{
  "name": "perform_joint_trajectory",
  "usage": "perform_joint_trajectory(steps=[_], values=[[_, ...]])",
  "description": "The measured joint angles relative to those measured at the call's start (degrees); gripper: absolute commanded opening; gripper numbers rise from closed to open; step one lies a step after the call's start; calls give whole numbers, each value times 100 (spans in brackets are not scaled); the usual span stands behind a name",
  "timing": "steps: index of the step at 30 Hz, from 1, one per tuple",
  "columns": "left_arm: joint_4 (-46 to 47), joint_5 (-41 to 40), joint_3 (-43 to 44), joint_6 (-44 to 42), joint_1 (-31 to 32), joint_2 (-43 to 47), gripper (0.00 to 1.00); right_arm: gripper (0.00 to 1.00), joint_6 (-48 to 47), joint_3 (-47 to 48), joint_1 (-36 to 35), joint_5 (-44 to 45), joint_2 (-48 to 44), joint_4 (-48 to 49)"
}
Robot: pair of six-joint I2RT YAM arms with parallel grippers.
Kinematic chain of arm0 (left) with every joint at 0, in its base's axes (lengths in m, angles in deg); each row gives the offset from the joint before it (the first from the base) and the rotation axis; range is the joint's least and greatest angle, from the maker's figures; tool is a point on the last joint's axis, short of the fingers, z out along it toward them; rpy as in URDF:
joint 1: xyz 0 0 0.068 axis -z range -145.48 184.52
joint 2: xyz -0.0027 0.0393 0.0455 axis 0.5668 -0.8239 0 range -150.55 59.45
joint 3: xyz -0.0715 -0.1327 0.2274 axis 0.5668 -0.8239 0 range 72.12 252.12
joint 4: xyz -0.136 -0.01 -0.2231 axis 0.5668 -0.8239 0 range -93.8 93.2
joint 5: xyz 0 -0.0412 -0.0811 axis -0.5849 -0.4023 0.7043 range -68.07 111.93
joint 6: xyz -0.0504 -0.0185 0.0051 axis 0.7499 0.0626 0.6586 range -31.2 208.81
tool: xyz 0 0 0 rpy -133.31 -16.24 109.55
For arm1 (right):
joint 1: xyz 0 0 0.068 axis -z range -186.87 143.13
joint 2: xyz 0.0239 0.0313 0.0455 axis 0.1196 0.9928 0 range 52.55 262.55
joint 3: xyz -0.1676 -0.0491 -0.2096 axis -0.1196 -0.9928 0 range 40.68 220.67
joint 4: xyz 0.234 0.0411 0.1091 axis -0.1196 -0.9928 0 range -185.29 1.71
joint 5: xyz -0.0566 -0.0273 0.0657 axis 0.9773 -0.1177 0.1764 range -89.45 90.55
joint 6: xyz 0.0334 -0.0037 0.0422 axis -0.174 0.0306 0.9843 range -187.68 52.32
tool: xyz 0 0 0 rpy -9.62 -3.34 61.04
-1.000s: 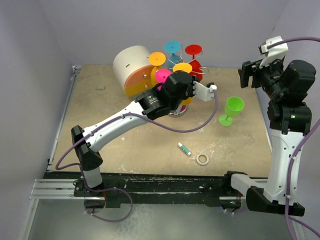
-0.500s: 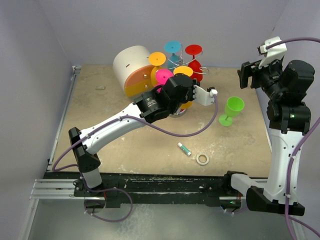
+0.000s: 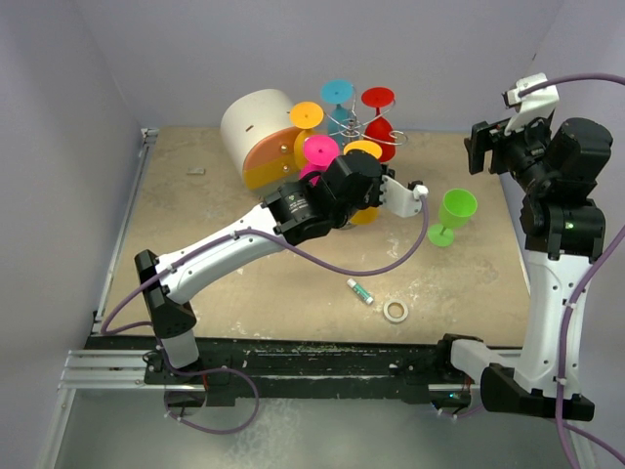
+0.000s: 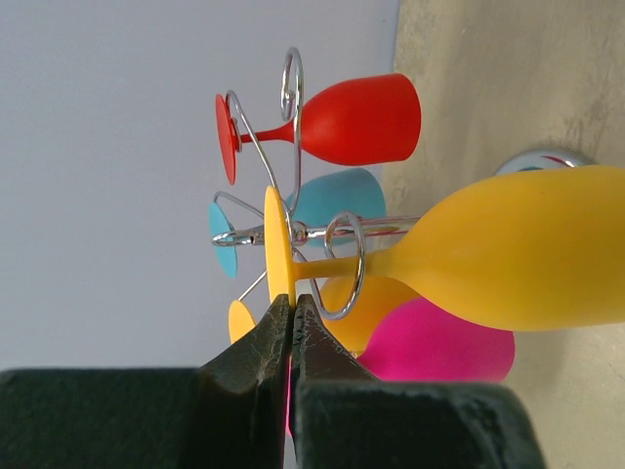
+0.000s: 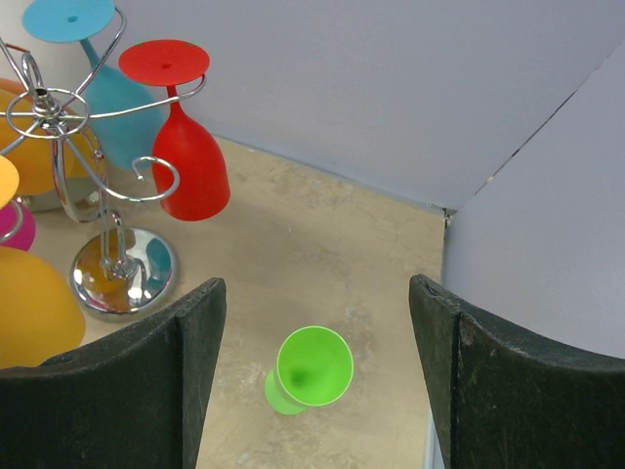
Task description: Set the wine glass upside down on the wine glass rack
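The left arm (image 3: pixel 225 244) is stretched far out over the table (image 3: pixel 215 195), from the near left corner up to the wine glass rack (image 5: pixel 122 272) at the back. The left pincer (image 4: pixel 291 305) is pressed tight together. Its tips are held right at the edge of the round foot of the yellow wine glass (image 4: pixel 518 249). Whether the foot is touched cannot be told. This glass is hung upside down on the rack, with its stem caught in a wire curl. Red (image 5: pixel 190 161), blue and pink glasses are hung there too.

The right arm (image 3: pixel 552 274) is held up tall at the right side and bent over at the top. The right pincer (image 5: pixel 317 288) is spread wide apart, and nothing is held in it. It is pointed nearly level, higher than the green wine glass (image 5: pixel 312 368), which is stood upright on the table, well apart from the rack.

The table is sandy and scuffed. A small tube (image 3: pixel 360 290) and a roll of tape (image 3: pixel 395 311) are laid near the front. A white and orange round box (image 3: pixel 256 132) is set beside the rack. The table is closed in by pale purple-grey walls (image 3: pixel 195 49).
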State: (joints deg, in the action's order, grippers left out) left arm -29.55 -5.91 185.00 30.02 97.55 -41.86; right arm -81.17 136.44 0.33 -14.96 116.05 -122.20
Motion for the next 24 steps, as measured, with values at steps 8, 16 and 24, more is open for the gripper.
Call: perform_joint_trajectory(steps=[8, 16, 24], values=[[7, 57, 114, 94, 11, -205, 10, 78, -2, -101, 0, 9, -33, -7], [-11, 144, 114, 133, 13, -389, 23, 78, -20, -452, 13, 179, -122, -4], [-28, 190, 114, 251, 11, -389, 40, 79, -79, -715, 37, 348, -146, 20]])
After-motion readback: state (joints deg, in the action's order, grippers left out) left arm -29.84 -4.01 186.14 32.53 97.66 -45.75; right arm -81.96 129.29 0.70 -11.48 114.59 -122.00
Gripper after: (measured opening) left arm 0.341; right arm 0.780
